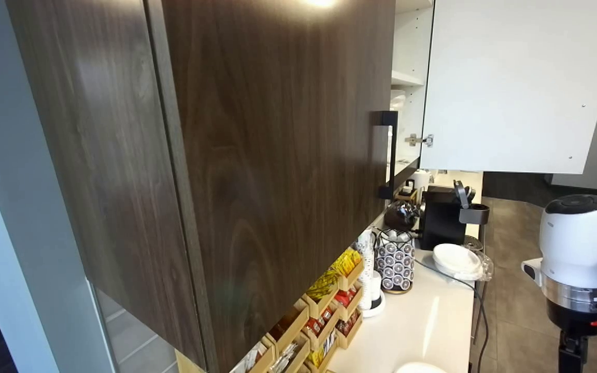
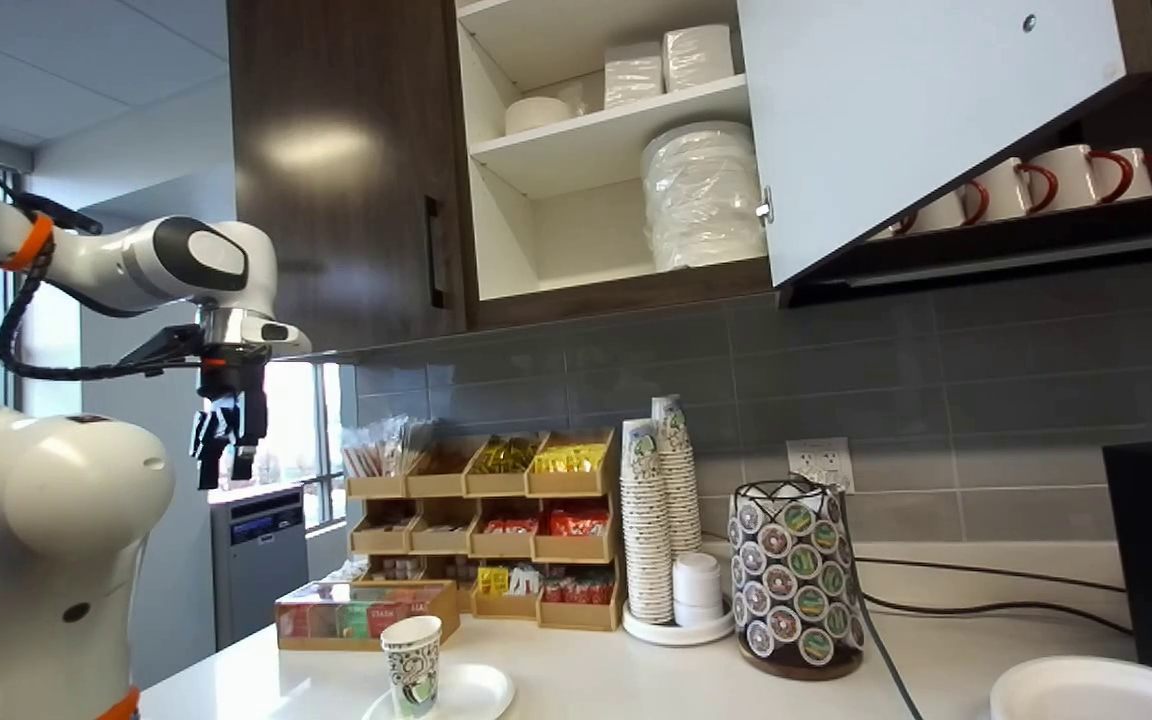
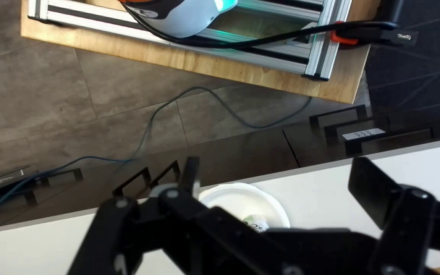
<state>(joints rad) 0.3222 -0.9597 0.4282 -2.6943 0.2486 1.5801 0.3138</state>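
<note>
the black two-fingered gripper (image 2: 226, 466) hangs in the air and points downward, higher than the smooth white counter (image 2: 586, 680). its fingers (image 3: 372, 187) stand wide apart from each other, with a free gap between them. in the wrist view, a round white plate (image 3: 239, 200) lies below the gripper, near the edge of the counter, and the dark gripper body covers a part of it. on this plate an upright white paper cup with a leafy print (image 2: 413, 665) stands, well apart from the fingers.

in an exterior view, a low wooden box with a clear lid (image 2: 448, 605) is just behind the cup. farther back there are a light wooden rack with colourful packets (image 2: 568, 483), two tall stacks of white paper cups (image 2: 648, 550) and a round black wire holder of coffee capsules (image 2: 786, 668). above, the white-inside cabinet door (image 2: 916, 110) stands open.
</note>
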